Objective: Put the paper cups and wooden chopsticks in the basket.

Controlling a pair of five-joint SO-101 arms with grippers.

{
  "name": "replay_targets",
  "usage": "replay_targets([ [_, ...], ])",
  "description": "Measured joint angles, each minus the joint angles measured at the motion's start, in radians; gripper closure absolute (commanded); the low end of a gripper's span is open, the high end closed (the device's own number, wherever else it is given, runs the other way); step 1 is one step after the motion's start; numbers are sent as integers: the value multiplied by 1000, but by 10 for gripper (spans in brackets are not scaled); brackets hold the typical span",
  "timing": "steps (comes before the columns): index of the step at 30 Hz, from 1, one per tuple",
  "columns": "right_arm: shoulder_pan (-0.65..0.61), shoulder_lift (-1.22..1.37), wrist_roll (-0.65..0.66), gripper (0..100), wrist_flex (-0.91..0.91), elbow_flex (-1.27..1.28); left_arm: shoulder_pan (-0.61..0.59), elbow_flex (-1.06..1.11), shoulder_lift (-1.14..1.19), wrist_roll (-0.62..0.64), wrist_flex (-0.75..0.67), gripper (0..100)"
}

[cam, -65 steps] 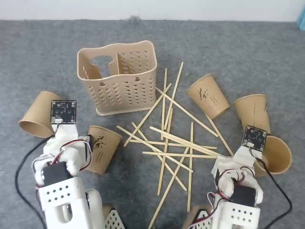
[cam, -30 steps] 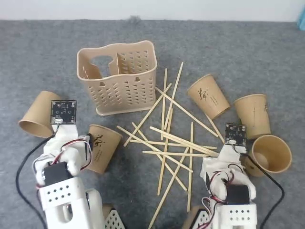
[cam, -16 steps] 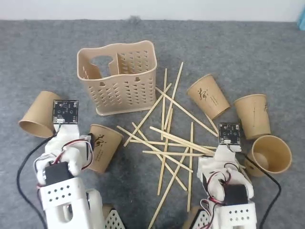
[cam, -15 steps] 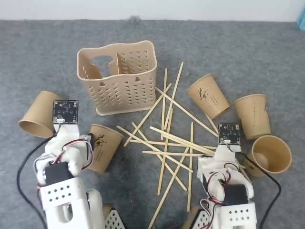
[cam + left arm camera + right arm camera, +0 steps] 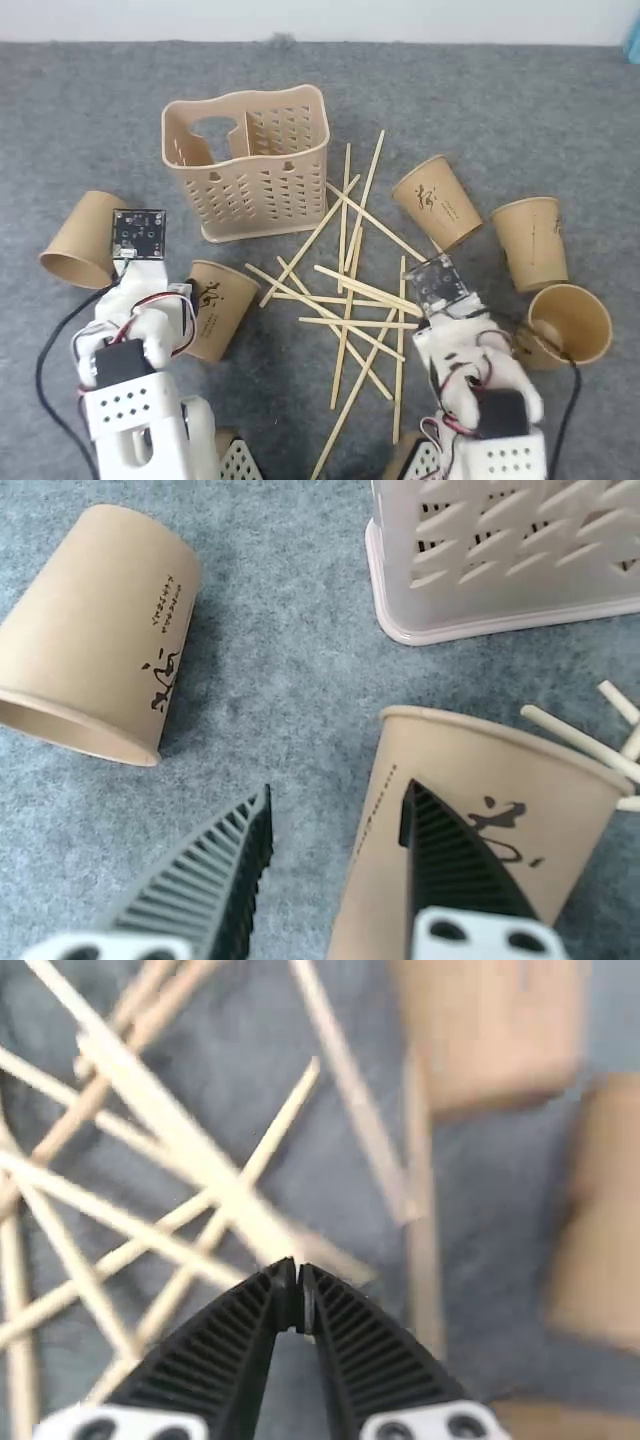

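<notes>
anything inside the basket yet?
Both compartments of the basket look empty from above, with only the slotted far walls visible inside. The near wall covers the floor of each compartment.

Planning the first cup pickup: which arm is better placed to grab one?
Left. Its gripper is open right at the cup near the basket, one finger over it; the right gripper is shut above the chopsticks.

Left end effector (image 5: 336,792) spread, right (image 5: 297,1268) closed.
</notes>
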Motion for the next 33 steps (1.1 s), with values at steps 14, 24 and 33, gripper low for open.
replay_targets([
  [14, 442, 287, -78, 876, 81, -669, 2, 0, 0, 0, -2, 791],
  [24, 701, 997, -206, 875, 236, -1048, 3, 6, -2, 0, -3, 791],
  [33, 827, 1286, -153, 875, 244, -1120, 3, 8, -2, 0, -3, 790],
])
